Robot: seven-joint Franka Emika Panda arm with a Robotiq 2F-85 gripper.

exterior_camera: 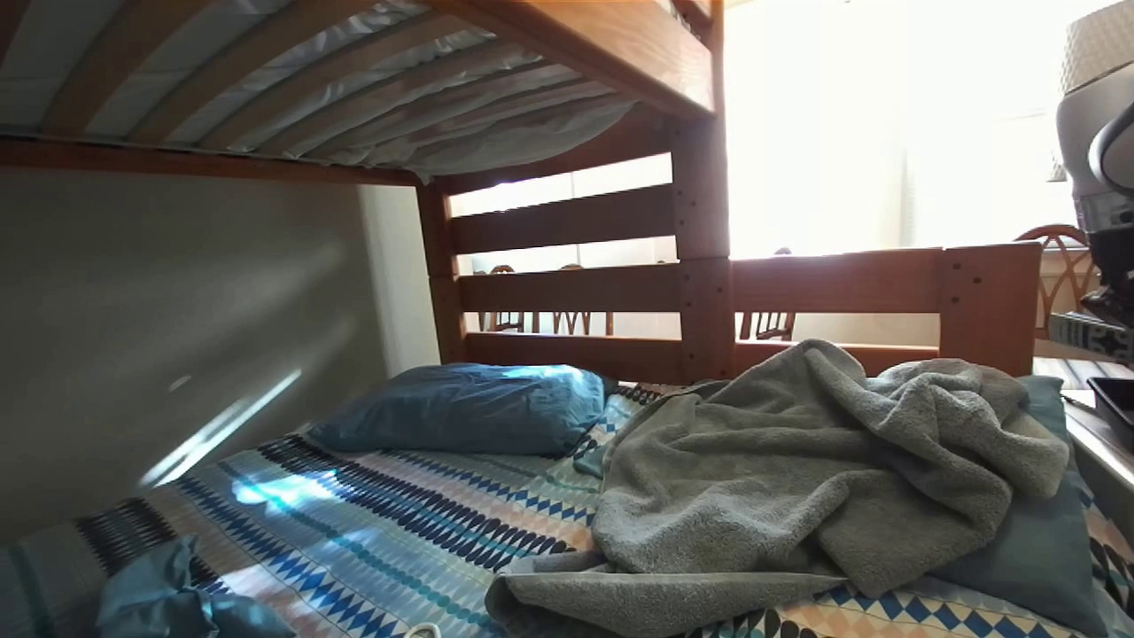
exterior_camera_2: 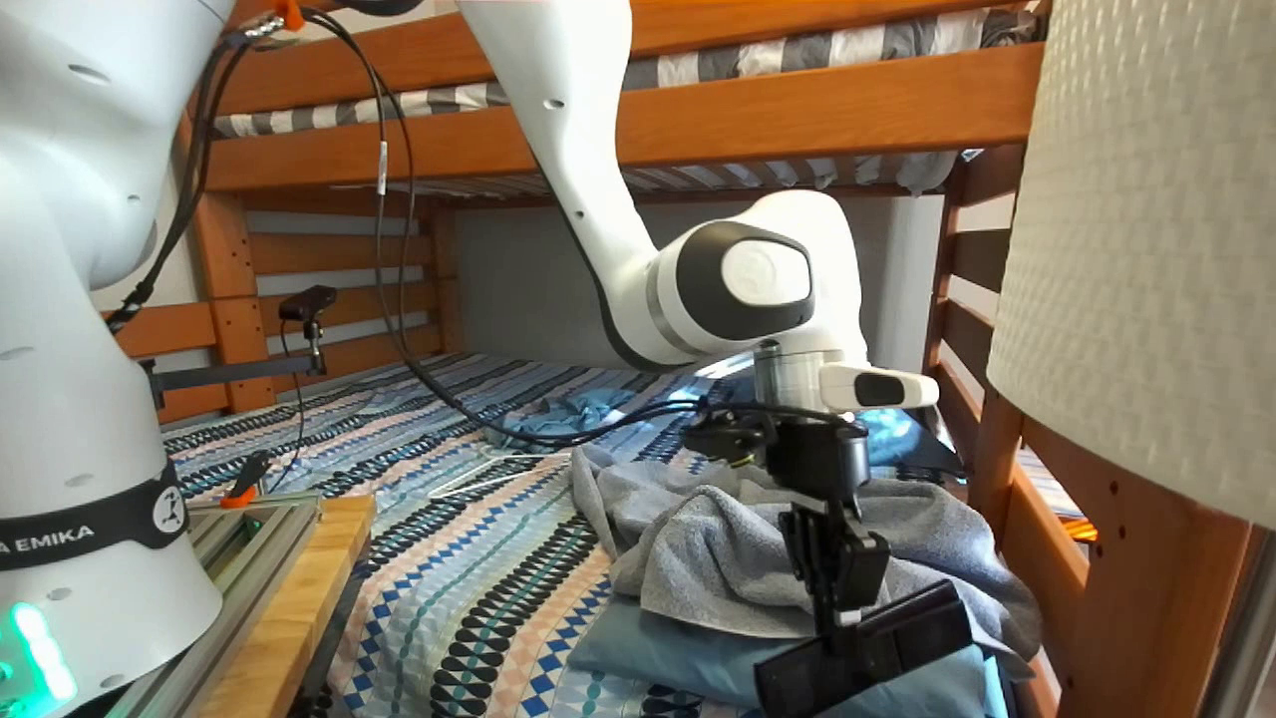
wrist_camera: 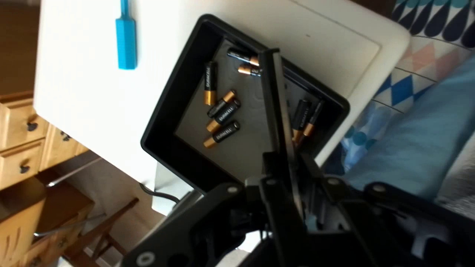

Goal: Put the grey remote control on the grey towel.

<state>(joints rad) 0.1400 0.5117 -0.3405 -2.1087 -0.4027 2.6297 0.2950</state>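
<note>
Gripper [wrist_camera: 291, 170] is grasping the grey remote control [exterior_camera: 1088, 334] over the black tray [wrist_camera: 183, 83]. Grey towel [exterior_camera: 771, 461] is lying rumpled on bed [exterior_camera: 425, 514].

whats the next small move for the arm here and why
Probably ease the tool sideways toward the grey towel, without letting go. The tool holds the remote control, which the wrist view shows over the black tray of batteries, not over the towel, so opening here would likely drop it among them.
</note>
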